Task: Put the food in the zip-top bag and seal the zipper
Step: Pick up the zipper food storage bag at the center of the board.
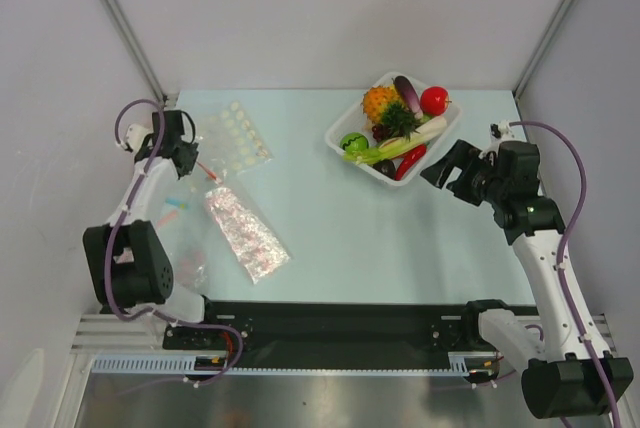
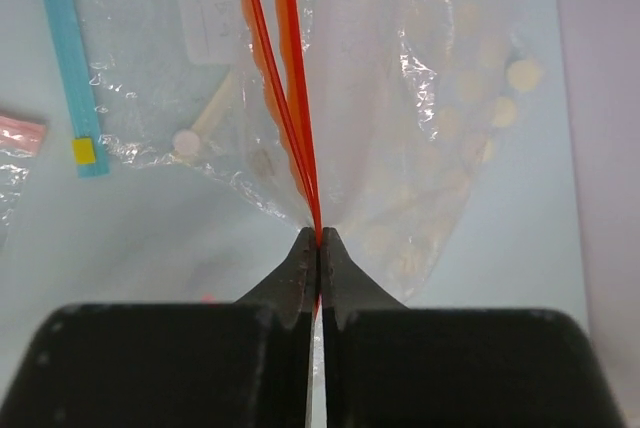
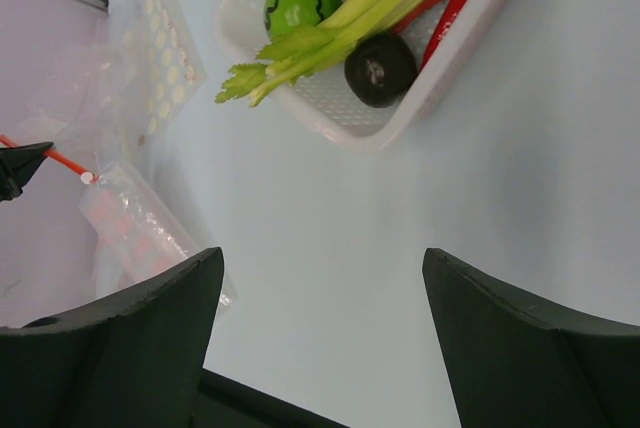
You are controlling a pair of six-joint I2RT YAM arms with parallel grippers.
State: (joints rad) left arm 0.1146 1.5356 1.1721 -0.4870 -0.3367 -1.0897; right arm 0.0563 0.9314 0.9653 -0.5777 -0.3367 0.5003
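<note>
My left gripper (image 2: 318, 238) pinches the zipper (image 2: 296, 78), the zip-top bag (image 2: 420, 118) fanning ahead of its tips. My right gripper (image 3: 322, 260) stands spread, bare table (image 3: 400, 198) between it and the basket (image 3: 445, 78).

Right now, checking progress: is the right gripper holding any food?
No: the right gripper is open and empty, short of the basket.

Bare pale-blue desk (image 1: 360, 238) at frame centre: passage for right end effector (image 1: 447, 163); white perforated plastic basket (image 1: 332, 136) obstructs upper right, clear pink-dotted packet (image 1: 247, 233) lower left.
</note>
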